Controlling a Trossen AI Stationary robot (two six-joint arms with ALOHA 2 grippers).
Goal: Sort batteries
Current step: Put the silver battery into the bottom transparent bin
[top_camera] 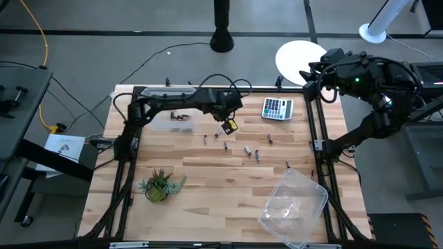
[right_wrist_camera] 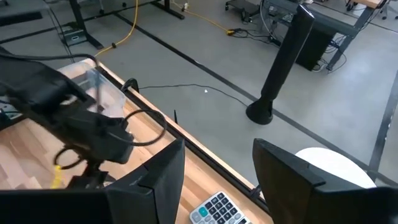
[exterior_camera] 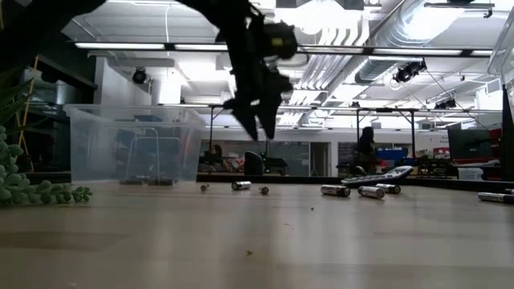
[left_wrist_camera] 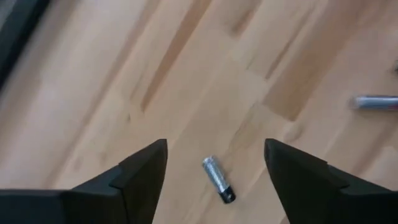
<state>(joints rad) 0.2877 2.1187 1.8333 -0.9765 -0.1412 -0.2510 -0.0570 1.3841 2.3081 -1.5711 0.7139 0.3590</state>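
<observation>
Batteries (top_camera: 247,149) lie scattered mid-counter (top_camera: 208,194), some in the clear bin (top_camera: 173,119) at ten o'clock. Small, rigid and smooth, they likely roll; pinch across the barrel. Left end effector (left_wrist_camera: 215,163) hangs spread, empty, straddling one battery (left_wrist_camera: 218,179). Right end effector (right_wrist_camera: 217,168) waits spread at two o'clock.

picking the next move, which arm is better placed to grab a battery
Left. The left gripper hangs open over the table with a battery lying between its fingers. The right gripper is open too, but sits beyond the table's back edge, away from the batteries.
</observation>
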